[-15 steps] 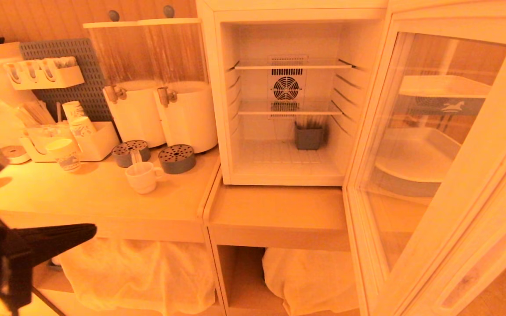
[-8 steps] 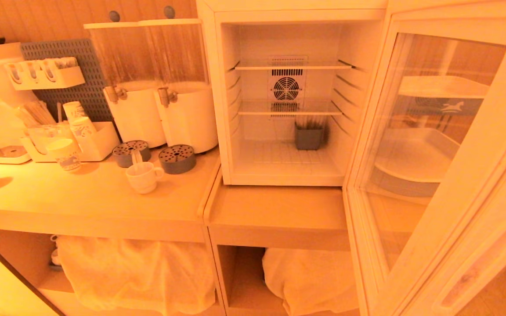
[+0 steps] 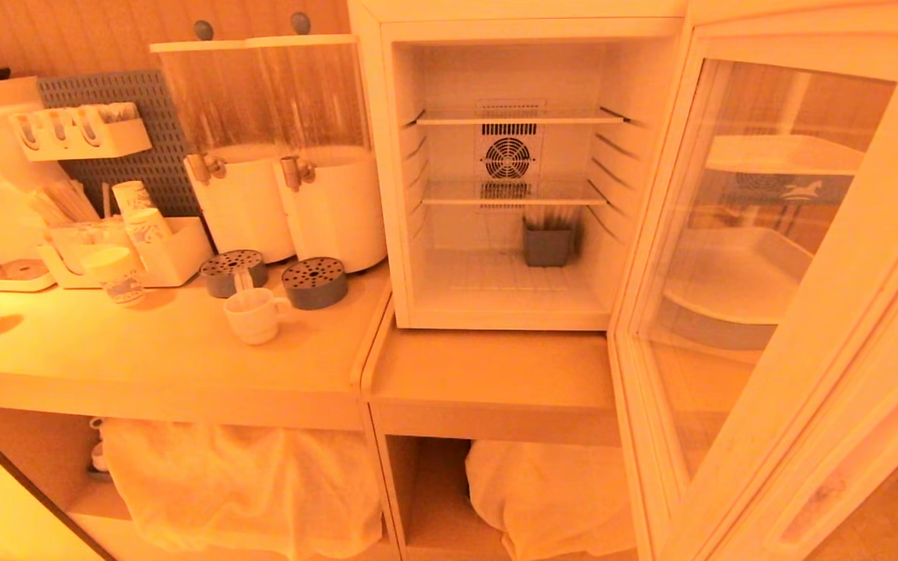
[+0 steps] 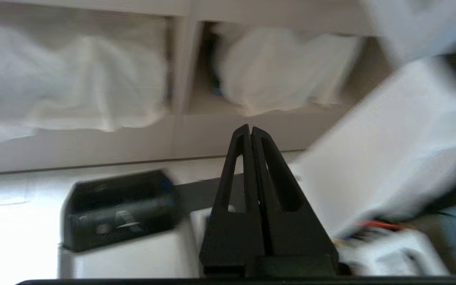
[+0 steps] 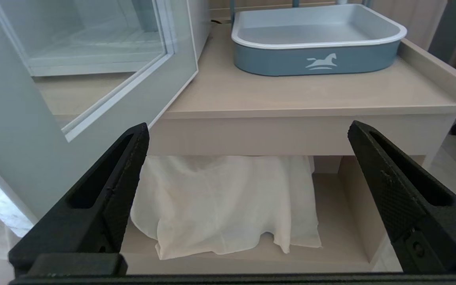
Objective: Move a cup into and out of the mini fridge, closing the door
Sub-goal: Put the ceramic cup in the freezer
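**Cup's out on the worktop, fridge wide open**

So we've got the cup sitting upright on the worktop, handle pointing toward the fridge, something thin sticking up out of it; it's just in front of two round grey perforated discs, which sit under the spouts of two big white dispensers; off to the left there are some printed paper cups and a white organiser tray.

To the right of all that is the mini fridge, two clear shelves and a fan at the back, with a small grey container on its floor; the door is swung fully open on the right, and through the glass we can see a blue-grey tray on the next worktop.

Neither arm shows from the head; our left pincer is pinched fully together with nothing in it, down low facing the cloth-covered shelves; our right pincer is spread wide and empty, near the door's lower edge.
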Motion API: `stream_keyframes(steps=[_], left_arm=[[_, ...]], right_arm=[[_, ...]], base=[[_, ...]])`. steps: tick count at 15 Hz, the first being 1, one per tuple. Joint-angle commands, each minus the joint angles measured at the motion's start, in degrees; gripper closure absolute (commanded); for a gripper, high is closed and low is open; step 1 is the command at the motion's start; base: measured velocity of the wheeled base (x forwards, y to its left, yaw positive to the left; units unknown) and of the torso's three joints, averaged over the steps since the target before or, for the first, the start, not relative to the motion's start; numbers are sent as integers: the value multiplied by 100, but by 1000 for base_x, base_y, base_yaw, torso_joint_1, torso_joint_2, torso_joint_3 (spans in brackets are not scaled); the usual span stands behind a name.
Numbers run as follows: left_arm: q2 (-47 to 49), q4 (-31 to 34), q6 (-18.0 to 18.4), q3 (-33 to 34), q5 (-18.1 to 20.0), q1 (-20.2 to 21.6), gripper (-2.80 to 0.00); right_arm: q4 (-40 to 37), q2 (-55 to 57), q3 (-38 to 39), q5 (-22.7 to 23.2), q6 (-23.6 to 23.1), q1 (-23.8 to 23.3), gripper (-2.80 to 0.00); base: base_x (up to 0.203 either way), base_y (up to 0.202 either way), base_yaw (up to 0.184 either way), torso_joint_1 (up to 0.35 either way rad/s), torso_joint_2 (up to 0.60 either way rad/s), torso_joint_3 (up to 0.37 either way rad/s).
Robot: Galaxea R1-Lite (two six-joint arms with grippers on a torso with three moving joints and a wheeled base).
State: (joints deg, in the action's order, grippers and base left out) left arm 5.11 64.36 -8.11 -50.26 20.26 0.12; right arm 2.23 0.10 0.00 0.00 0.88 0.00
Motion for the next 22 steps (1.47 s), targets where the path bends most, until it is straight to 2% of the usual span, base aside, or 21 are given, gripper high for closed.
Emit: stream_keyframes(steps=[1, 2, 5, 6, 7, 8, 10, 11, 12, 13, 16, 22], left_arm=[[-502, -240, 8, 559, -221, 10, 0], [-505, -852, -50, 1037, -473, 9, 0], [-481, -4284, 43, 3435, -1189, 7, 0], [-448, -5144, 174, 4140, -1346, 7, 0], [-406, -5662, 272, 4674, -1470, 7, 0], [-360, -5863, 337, 4971, -1571, 6, 0], [-379, -6110, 469, 4905, -1744, 6, 0], [-510, -6163, 645, 4841, -1920, 6, 0], [-515, -6130, 1007, 4864, -2036, 6, 0], [-512, -6033, 1216, 4868, -2009, 6, 0], [-511, -5814, 1354, 4799, -1879, -2, 0], [-511, -5873, 1321, 4833, -1912, -3, 0]], right_arm=[[5, 1, 88, 0, 0, 0, -280], [-3, 7, 88, -1, 7, 0, -280], [-1, 8, 88, 0, 0, 0, -280], [0, 8, 88, 0, 0, 0, -280], [-3, 6, 88, -1, 0, 0, -280], [-3, 0, 88, 0, 0, 0, -280], [-3, 8, 88, -2, 7, 0, -280], [-3, 1, 88, -5, 8, 0, -280], [-3, -1, 88, -6, 0, 0, -280], [-3, -1, 88, 0, 7, 0, -280], [-3, 2, 88, 0, 0, 0, -280], [-3, 5, 88, 0, 3, 0, -280]], base=[[0, 0, 0, 0, 0, 0], [0, 0, 0, 0, 0, 0], [0, 0, 0, 0, 0, 0], [0, 0, 0, 0, 0, 0], [0, 0, 0, 0, 0, 0], [0, 0, 0, 0, 0, 0], [0, 0, 0, 0, 0, 0], [0, 0, 0, 0, 0, 0], [0, 0, 0, 0, 0, 0], [0, 0, 0, 0, 0, 0], [0, 0, 0, 0, 0, 0], [-41, 0, 2, 1, 2, 0]])
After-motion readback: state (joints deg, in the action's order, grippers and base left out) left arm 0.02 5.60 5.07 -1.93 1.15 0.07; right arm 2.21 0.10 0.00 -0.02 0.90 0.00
